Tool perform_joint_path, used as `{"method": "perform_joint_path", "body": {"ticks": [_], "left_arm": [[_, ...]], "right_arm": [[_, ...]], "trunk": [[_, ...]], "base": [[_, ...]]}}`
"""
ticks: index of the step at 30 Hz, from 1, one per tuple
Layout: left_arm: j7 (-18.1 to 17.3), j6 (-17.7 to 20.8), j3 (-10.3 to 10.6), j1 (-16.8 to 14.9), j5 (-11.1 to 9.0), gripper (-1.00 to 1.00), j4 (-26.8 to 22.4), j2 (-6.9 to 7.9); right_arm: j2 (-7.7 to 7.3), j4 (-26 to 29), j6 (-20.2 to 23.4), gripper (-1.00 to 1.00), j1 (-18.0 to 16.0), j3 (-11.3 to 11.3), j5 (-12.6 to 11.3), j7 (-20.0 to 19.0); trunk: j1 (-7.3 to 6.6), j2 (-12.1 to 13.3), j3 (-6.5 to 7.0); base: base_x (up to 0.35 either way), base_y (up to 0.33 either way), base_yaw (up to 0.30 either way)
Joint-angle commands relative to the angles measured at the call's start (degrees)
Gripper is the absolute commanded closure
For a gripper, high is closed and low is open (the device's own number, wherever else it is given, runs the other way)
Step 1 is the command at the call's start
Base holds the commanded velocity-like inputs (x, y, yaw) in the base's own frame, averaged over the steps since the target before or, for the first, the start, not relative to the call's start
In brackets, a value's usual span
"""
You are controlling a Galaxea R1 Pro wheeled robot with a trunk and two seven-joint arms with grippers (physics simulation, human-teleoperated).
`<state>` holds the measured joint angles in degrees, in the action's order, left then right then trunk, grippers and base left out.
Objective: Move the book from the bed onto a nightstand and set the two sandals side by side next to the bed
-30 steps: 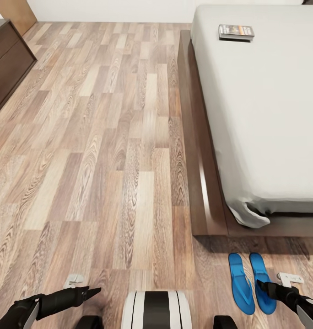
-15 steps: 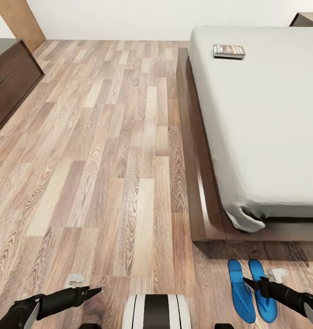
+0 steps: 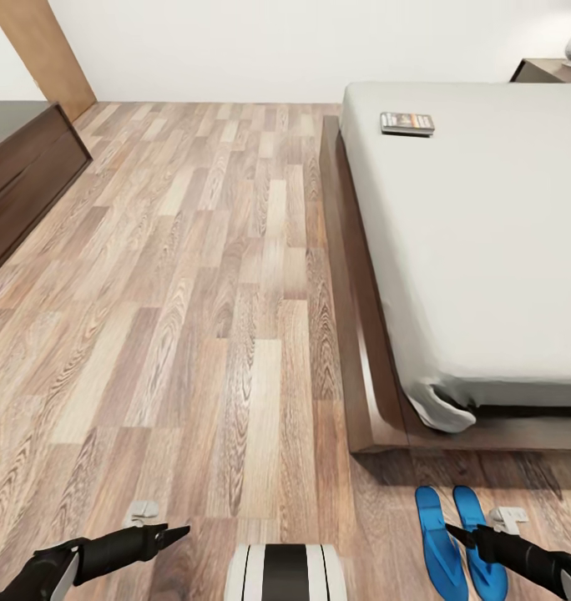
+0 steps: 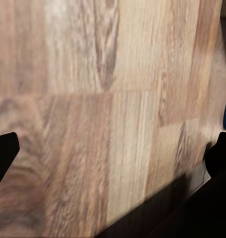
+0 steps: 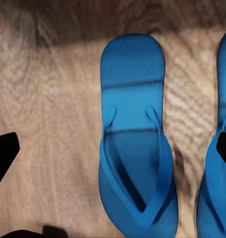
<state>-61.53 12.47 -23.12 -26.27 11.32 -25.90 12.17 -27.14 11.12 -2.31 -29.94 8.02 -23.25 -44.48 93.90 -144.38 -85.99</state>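
My head has tipped up, so the whole scene has slid toward six o'clock: the book (image 3: 406, 123) on the bed (image 3: 486, 250) sits lower in my sight, and a nightstand (image 3: 551, 70) has come into sight at one o'clock. My right pincer (image 3: 452, 529) has dropped toward five o'clock, its tips now over the two sandals (image 3: 459, 542).

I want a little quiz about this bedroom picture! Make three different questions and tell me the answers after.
1. True or false: the book lies on the bed.
2. What colour are the two sandals on the floor?
3. Where do the sandals lie? A) on the mattress B) on the floor by the foot of the bed C) on the nightstand

Key: 1 true; 2 blue; 3 B.
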Motion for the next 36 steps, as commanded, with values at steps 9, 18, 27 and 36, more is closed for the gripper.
{"method": "perform_joint_path", "body": {"ticks": [9, 18, 27, 36], "left_arm": [[-0.3, 0.5, -0.5, 0.0, 0.4, -1.00, 0.0, -0.15], [0.2, 0.5, -0.4, 0.0, 0.6, -1.00, 0.1, -1.97], [0.2, 0.5, -0.4, 0.0, 0.6, -1.00, 0.1, -1.99], [0.2, 0.5, -0.4, 0.0, 0.6, -1.00, 0.1, -2.06]], "right_arm": [[0.07, -6.3, -0.4, -1.00, 0.0, 0.5, -0.3, -0.5], [1.06, -9.7, -1.0, -1.00, 0.0, 0.6, -0.3, -0.2], [1.38, -9.7, -1.2, -1.00, 0.0, 0.6, -0.3, -0.2], [1.47, -9.8, -1.2, -1.00, 0.0, 0.6, -0.3, -0.1]], "trunk": [[-0.24, 0.1, 1.97], [-0.47, 0.2, 3.96], [-0.70, 0.3, 5.96], [-0.93, 0.5, 7.95]], "base": [[0.000, 0.000, 0.000], [0.000, 0.000, 0.000], [0.000, 0.000, 0.000], [0.000, 0.000, 0.000]]}}
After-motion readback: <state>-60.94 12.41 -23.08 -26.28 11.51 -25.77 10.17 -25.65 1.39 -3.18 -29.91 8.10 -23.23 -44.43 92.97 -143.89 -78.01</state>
